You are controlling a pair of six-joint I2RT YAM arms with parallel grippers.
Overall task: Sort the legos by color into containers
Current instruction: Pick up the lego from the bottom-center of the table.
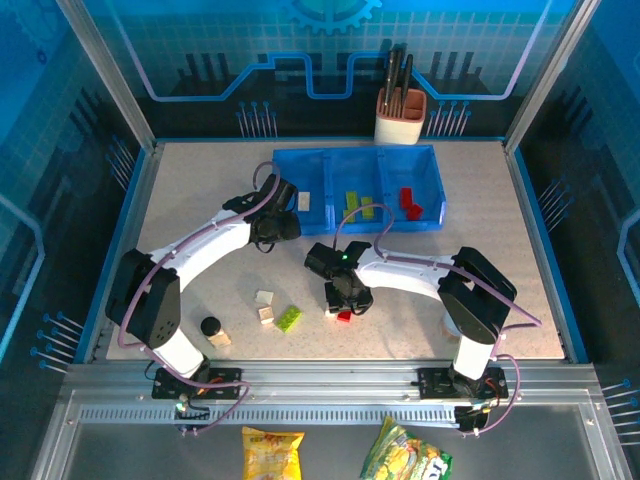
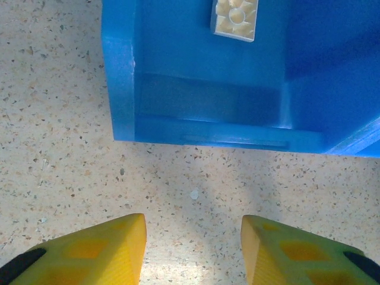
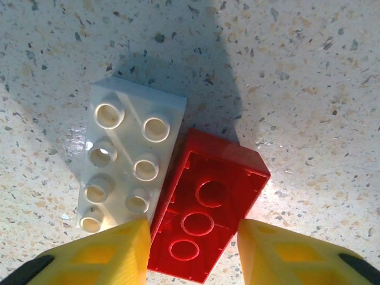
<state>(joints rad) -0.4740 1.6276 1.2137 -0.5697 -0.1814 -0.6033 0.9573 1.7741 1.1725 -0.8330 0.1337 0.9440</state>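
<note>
A red lego (image 3: 208,208) lies studs-down on the table, set at an angle between the fingers of my right gripper (image 3: 193,249). The jaws are open and close around it. A cream-white lego (image 3: 124,160) lies against its left side. From above, this pair (image 1: 344,316) is under the right gripper (image 1: 343,305), mid-table. My left gripper (image 2: 193,237) is open and empty over bare table, just short of the blue tray's left container (image 2: 122,71), which holds a white lego (image 2: 236,18). The middle container holds green legos (image 1: 358,202) and the right one red legos (image 1: 409,202).
Two white legos (image 1: 265,306) and a green one (image 1: 289,318) lie left of centre. A black cylinder (image 1: 211,326) stands near the left arm's base, with a cream piece (image 1: 220,339) beside it. A beige utensil holder (image 1: 400,118) stands behind the tray.
</note>
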